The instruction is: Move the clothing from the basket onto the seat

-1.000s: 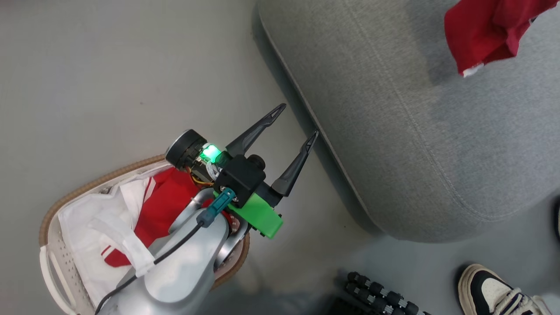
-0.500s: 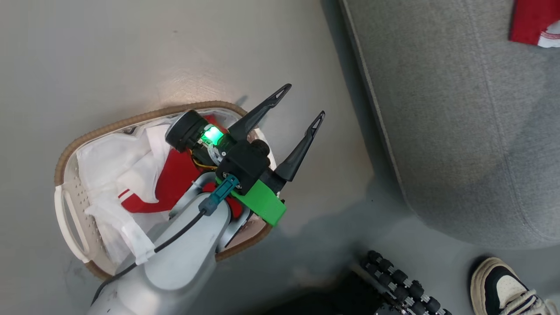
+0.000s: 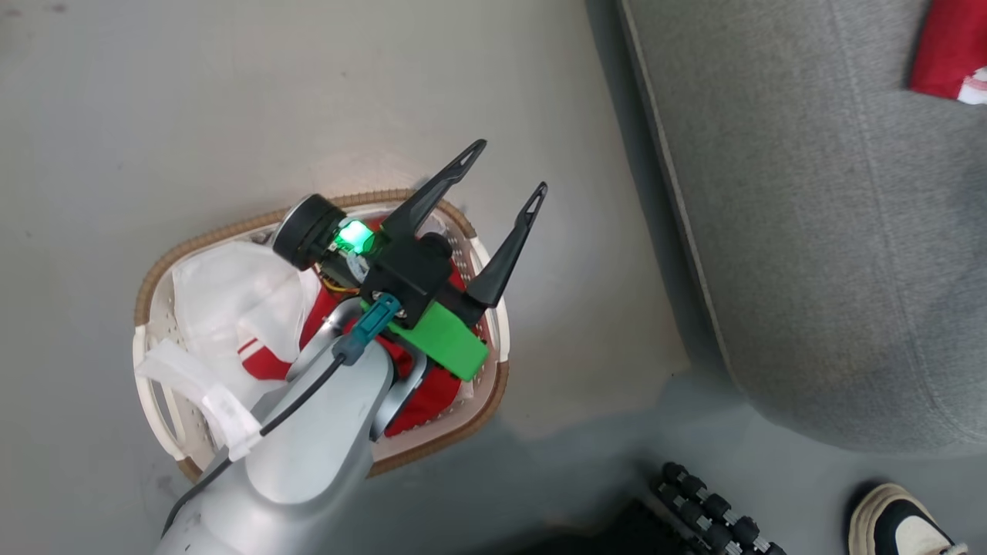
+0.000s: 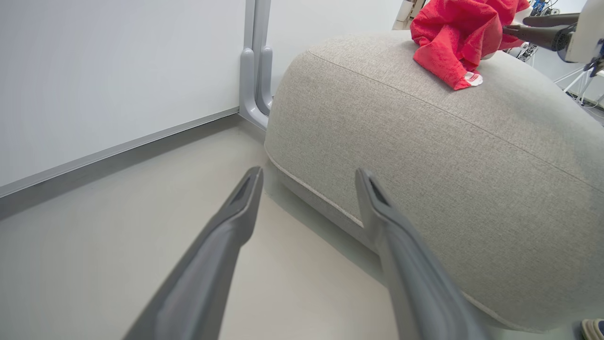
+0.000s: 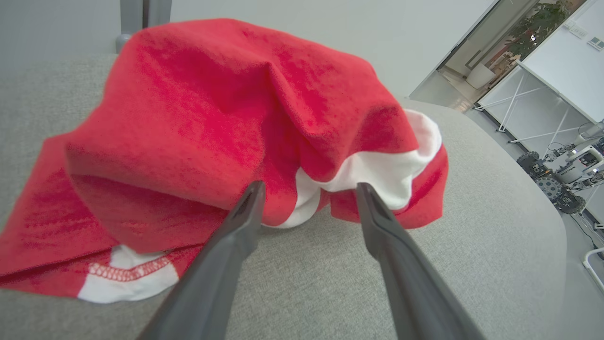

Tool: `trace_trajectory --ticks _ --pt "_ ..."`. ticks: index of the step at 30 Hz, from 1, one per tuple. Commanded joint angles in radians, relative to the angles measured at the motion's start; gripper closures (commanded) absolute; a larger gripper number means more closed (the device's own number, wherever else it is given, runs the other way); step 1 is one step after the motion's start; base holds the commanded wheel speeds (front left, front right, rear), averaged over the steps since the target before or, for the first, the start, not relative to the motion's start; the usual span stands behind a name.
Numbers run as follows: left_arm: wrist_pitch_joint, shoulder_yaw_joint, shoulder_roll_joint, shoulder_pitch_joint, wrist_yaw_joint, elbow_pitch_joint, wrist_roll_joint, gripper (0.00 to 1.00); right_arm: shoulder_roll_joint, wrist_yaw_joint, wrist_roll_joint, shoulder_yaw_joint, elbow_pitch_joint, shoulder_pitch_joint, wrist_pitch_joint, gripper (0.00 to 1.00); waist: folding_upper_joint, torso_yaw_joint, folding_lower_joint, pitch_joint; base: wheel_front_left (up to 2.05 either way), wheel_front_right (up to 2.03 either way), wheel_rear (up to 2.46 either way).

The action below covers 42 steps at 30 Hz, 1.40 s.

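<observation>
Clothing in two places right now: one red garment (image 3: 422, 391) lies down in the basket (image 3: 218, 234), lying on top of white clothing, and another red-and-white piece (image 5: 226, 118) sits crumpled on top of the seat (image 3: 810, 231), near its far edge in the head view. The basket stands on the floor (image 3: 231, 92) beside the seat, a strip of bare floor between them.

Over to the left gripper (image 3: 509, 166): it hovers above the basket, silver forearm rising from the lower left and crossing over the basket's middle, a green light glowing at the wrist. Its fingers are spread wide with nothing between them, tips reaching out past the basket's rim and angled toward the seat. From the left wrist, those fingers frame the floor and the seat's rounded side.

The right gripper (image 5: 310, 186) is level with the top of the seat, aimed straight at the crumpled garment. Fingers parted, grey cushion showing between them, tips right at the fabric's lower fold; whether they touch it, I cannot tell.

A shoe (image 3: 902, 524) pokes in at the lower right corner, on the floor by the seat
</observation>
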<state>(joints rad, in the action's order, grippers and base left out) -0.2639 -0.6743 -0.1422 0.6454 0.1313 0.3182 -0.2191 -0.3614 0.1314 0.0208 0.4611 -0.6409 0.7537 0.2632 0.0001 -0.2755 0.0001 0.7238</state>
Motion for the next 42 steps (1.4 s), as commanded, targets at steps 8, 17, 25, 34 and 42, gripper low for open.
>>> trace_trajectory --ticks 8,17,25,34,42 --pt "-0.001 0.09 0.012 -0.093 -0.008 0.0 0.011 0.0 0.055 -0.001 -0.021 -0.085 0.169 -0.163 0.002 0.0 -0.0001 -0.01 -0.0001 -0.166 0.0 0.0 0.0" --pt "-0.001 0.271 0.028 -0.189 -0.056 -0.04 0.016 0.0 0.122 -0.001 -0.076 -0.272 0.335 -0.215 0.002 0.0 -0.0001 0.049 -0.0001 -0.268 0.0 0.0 0.0" --pt "-0.001 0.413 0.041 -0.258 -0.065 -0.045 0.038 0.0 0.155 -0.001 -0.116 -0.411 0.362 -0.233 0.002 0.0 -0.0001 0.133 -0.0001 -0.349 0.0 0.0 0.0" --pt "-0.001 0.547 0.06 -0.352 -0.082 -0.02 0.081 0.0 0.195 -0.001 -0.136 -0.442 0.348 -0.313 0.002 0.0 -0.0001 0.218 -0.0001 -0.437 0.0 0.0 0.0" --pt "-0.001 0.633 0.077 -0.458 -0.072 0.002 0.09 0.0 0.226 -0.001 -0.16 -0.429 0.339 -0.413 0.002 0.0 -0.0001 0.254 -0.0001 -0.52 0.0 0.0 0.0"
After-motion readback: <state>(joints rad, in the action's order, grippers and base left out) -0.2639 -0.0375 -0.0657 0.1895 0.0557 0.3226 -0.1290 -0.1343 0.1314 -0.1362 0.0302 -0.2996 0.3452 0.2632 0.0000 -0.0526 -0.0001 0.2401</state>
